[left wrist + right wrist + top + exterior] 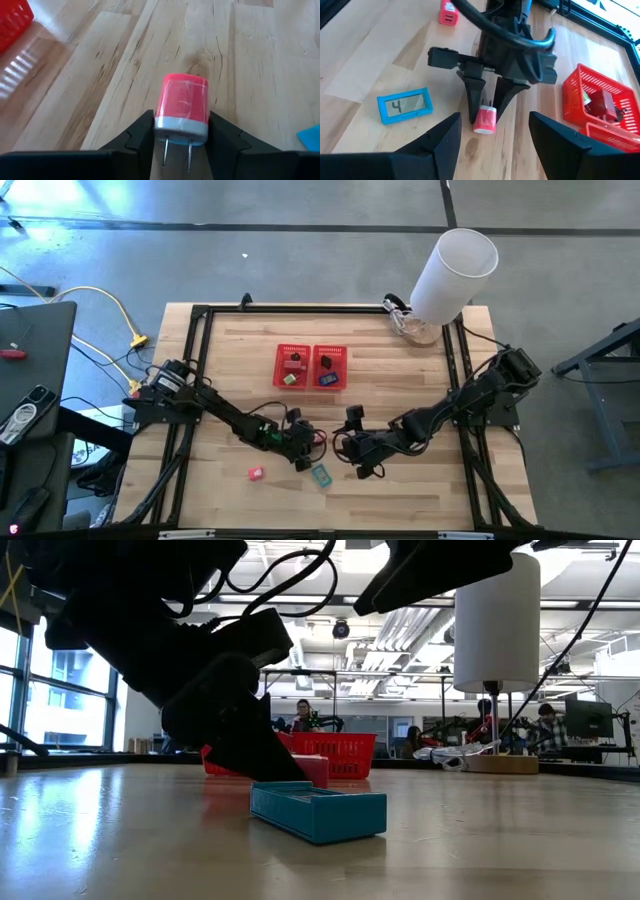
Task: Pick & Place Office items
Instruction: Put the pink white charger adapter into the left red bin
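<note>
Between my left gripper's (181, 142) fingers sits the red-pink plug adapter (182, 109), jaws close beside it; I cannot tell if gripped. Teal display (321, 475) and pale pink item (255, 473) remain at 6 o'clock; red basket (312, 385) holds others

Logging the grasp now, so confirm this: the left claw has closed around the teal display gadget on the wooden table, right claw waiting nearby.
Wrong object. The left claw straddles the small red-pink plug adapter, as both wrist views show. The teal display gadget lies apart, untouched, on the wooden table; right claw waits nearby.
</note>
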